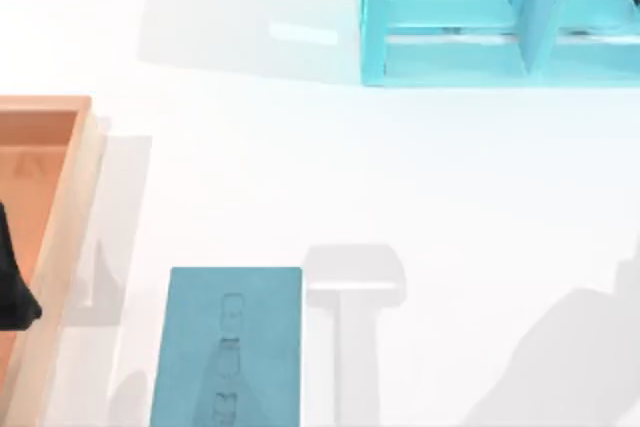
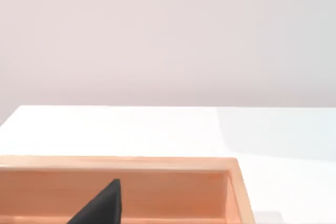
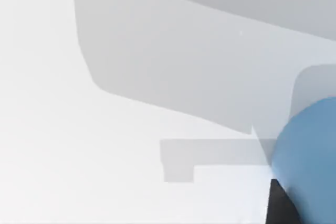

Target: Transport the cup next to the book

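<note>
1. Top view. One book, teal, lies flat on the white worktop at the near edge, left of centre, with faint embossed marks down its cover. One orange tray sits at the left edge, and the left gripper's black pointed fingertip is over it. One cyan shelf stands at the far side, right of centre. Just right of the book is bare worktop carrying a T-shaped shadow; a larger shadow falls at the lower right corner.

2. Left wrist view. Tray walls with the left gripper's black finger in front of them, and white worktop beyond it. The left arm looks parked by the tray. Whether its jaws are open or closed, I cannot tell.

3. Right wrist view. One cup, blue and round, sits very close to the camera, with a dark part, perhaps a finger, against its lower edge. The cup seems to be carried by the right arm, above the worktop. A firm grip is likely, but I cannot tell the state of the jaws.

4. Step in hand, judged: carrying the cup towards the book. To do it well, keep the cup upright, aim for the bare patch just right of the book, lower until its base meets the worktop, and let go only then, beside the cover and not on it.
</note>
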{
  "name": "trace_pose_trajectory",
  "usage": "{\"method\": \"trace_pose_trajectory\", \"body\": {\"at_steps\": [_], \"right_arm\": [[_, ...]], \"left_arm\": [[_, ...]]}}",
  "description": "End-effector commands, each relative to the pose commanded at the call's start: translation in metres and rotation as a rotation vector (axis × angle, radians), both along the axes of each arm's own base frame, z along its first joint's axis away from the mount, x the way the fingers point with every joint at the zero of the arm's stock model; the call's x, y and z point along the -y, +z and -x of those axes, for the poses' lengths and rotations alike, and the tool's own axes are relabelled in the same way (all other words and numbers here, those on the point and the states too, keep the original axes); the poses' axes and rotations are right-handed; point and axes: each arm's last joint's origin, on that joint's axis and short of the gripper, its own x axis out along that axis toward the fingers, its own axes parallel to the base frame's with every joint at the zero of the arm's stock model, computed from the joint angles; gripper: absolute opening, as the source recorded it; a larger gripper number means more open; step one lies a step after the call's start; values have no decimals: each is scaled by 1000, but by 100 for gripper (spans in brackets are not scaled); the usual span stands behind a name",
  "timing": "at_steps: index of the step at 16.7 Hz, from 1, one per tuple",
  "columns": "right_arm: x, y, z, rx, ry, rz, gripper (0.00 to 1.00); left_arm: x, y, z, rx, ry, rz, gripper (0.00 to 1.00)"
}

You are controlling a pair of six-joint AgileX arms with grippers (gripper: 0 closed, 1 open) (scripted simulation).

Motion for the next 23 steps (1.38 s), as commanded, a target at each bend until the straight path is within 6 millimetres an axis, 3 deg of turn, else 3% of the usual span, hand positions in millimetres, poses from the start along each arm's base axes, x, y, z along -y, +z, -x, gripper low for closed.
{"method": "trace_pose_trajectory", "body": {"at_steps": [9, 16, 23], "right_arm": [[0, 2, 0, 2, 1, 1, 0], [0, 49, 0, 1, 2, 0, 0], [-6, 48, -5, -9, -5, -4, 0]], "left_arm": [[0, 0, 0, 0, 0, 0, 100], [0, 0, 0, 0, 0, 0, 100], [0, 0, 0, 0, 0, 0, 100]]}}
